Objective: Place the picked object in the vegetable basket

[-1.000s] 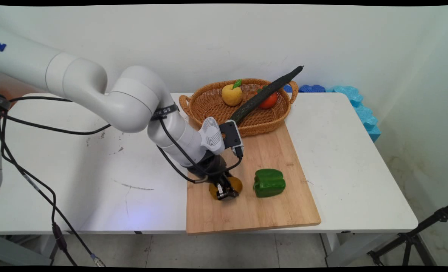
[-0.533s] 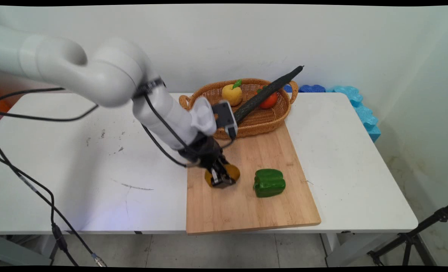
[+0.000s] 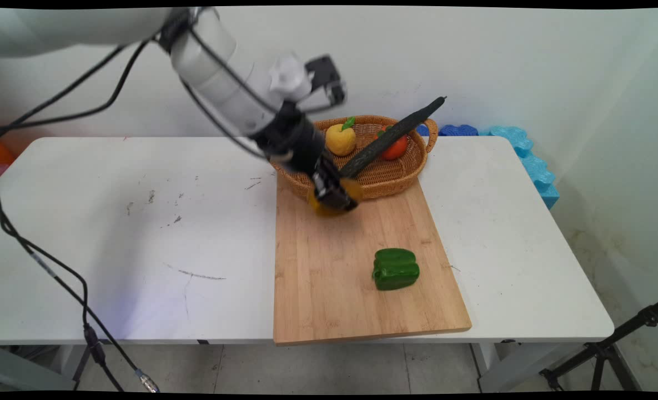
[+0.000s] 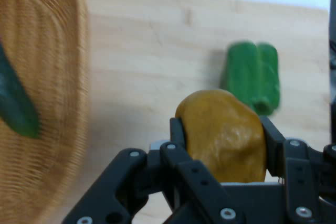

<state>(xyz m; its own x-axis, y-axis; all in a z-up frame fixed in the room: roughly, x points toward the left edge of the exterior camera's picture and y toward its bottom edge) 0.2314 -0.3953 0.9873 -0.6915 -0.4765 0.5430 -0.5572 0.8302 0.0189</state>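
Overhead, in the main view, the gripper [image 3: 334,195] carries a brownish-yellow potato [image 3: 337,201] clear of the wooden cutting board [image 3: 329,289], just at the near rim of the wicker basket [image 3: 387,183], which holds a yellow fruit [image 3: 340,139], a tomato [image 3: 396,148] and a long cucumber [image 3: 390,136]. A green pepper [image 3: 395,269] lies on the board, well apart. From the hand view, both fingers [image 4: 177,132] pinch the potato [image 4: 223,135] across its middle; it looks firm, rounded and smooth, so a grip at the widest girth seems safest.
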